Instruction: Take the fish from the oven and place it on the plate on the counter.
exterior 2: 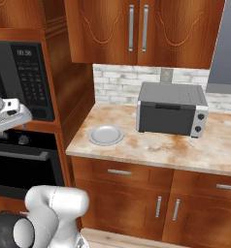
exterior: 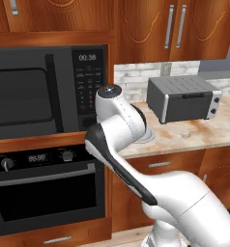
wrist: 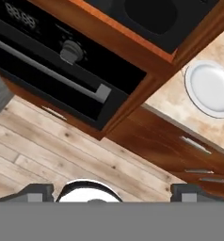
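Tool (wrist: pixel 112 192) fingertips (wrist: pixel 38 192) sat wide apart at the bottom of the hand view with nothing between them, so the tool was released and carried nothing. It looked down from up high over the wooden floor (wrist: pixel 62 146) toward the oven (wrist: pixel 62 70), well apart from its handle (wrist: pixel 52 73).

Oven door (exterior: pixel 44 193) was shut, with the silver bar handle across its top edge under the knobs and display. The fish was hidden; judged to be inside on a rack behind the dark glass, since it lay nowhere on the bench. The microwave (exterior: pixel 30 96) sat right above the oven.

Plate (exterior 2: pixel 106 135) lay flat and bare on the bench (exterior 2: pixel 161 147), near the left end and close to the oven column, probably put there so the carry from the oven would be short. The toaster oven (exterior 2: pixel 171 116) stood to the right of the plate, apart from it, nearer the back wall.

Judgement: the task was barely started. With the door closed, the open jaws made sense as readiness to take the handle first. The door needed pulling down before any reach for the fish.
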Available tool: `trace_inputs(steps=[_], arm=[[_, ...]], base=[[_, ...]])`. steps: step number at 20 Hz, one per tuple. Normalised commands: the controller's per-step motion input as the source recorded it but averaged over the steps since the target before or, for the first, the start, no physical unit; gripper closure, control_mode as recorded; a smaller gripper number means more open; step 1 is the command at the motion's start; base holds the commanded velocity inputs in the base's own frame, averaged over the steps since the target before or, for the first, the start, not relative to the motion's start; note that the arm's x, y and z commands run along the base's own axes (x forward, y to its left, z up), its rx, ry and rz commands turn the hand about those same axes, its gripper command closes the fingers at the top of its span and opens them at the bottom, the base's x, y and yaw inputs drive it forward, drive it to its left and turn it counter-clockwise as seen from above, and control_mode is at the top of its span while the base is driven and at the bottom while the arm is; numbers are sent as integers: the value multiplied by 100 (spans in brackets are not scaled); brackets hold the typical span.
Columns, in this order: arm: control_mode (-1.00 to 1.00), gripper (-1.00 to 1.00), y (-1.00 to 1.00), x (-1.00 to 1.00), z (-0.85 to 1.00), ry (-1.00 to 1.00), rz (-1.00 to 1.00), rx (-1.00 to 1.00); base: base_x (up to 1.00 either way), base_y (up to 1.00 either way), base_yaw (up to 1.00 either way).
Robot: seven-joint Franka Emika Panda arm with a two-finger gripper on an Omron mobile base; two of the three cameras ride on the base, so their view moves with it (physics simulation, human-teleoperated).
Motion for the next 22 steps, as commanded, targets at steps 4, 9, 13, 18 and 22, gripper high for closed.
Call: trace_inputs(steps=[4, 9, 13, 18, 22], arm=[[-100, -100, 64, -18, -20, -22, 17, -11], [-100, -100, 63, -20, -17, -26, 18, -17], [-100, -100, 55, -9, -35, -21, 18, -14], [-100, -100, 48, -4, -48, -21, 20, -11], [-100, -100, 44, -9, -32, -14, 18, -11]], base=[[0, 0, 0], [0, 0, 0], [0, 0, 0], [0, 0, 0], [0, 0, 0]])
